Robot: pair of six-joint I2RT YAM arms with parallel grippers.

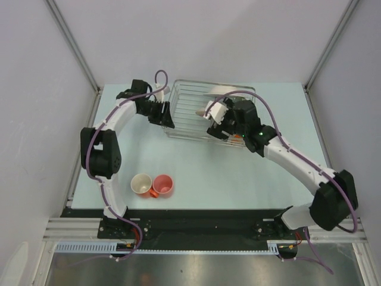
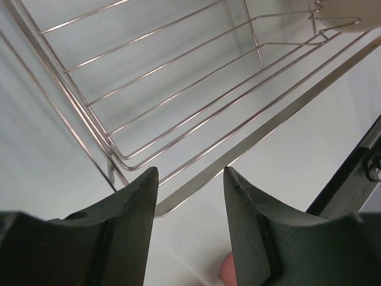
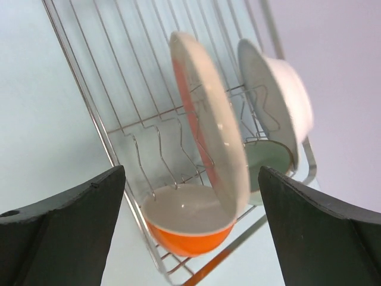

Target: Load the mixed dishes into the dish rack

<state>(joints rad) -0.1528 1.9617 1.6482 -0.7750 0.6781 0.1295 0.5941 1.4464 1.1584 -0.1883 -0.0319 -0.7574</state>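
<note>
**A:** How much of the load is in the dish rack?

**B:** The right wrist view shows four pieces inside it. The pink-and-cream plate stands on edge between the prongs. The white bowl is tipped on its side behind it. The pale green bowl sits low beyond the plate. An orange bowl with a pale inside rests at the near end.

**A:** And what is left?

**B:** Two pieces are on the desk, touching or nearly so, well apart from the rack: the orange-red mug and the cream cup. No white plate shows in any view.

**A:** What about the arms?

**B:** The right gripper hangs over the rack with its jaws spread wide, holding nothing. The left gripper is at the rack's left edge, about half open. The rack's lower rail runs across the gap, and nothing is visibly clamped.

**A:** Overall?

**B:** I judge it well past halfway, with the two cups still to load.
</note>
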